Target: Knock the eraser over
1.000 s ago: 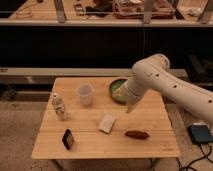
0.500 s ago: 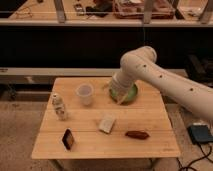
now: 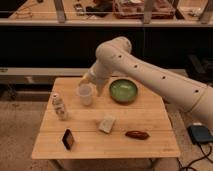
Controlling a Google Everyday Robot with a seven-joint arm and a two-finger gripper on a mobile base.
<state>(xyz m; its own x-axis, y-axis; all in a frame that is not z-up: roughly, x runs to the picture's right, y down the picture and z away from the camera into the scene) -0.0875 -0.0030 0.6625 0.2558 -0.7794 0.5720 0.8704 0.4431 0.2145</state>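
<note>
The eraser (image 3: 68,139) is a small black block with a reddish-brown face. It stands upright near the front left corner of the wooden table (image 3: 150,117). My gripper (image 3: 92,81) hangs at the end of the white arm, above the back of the table, just behind and over a white cup (image 3: 86,94). It is well behind the eraser and to its right, and does not touch it.
A green bowl (image 3: 123,90) sits at the back right of the table. A pale beige sponge pad (image 3: 107,124) and a red-brown pepper-like item (image 3: 137,134) lie near the front. A small white bottle (image 3: 59,106) stands at the left. A blue device (image 3: 201,134) lies on the floor at right.
The arm has swung left across the back of the table, from over the green bowl to over the white cup. The eraser and the other objects have not moved.
</note>
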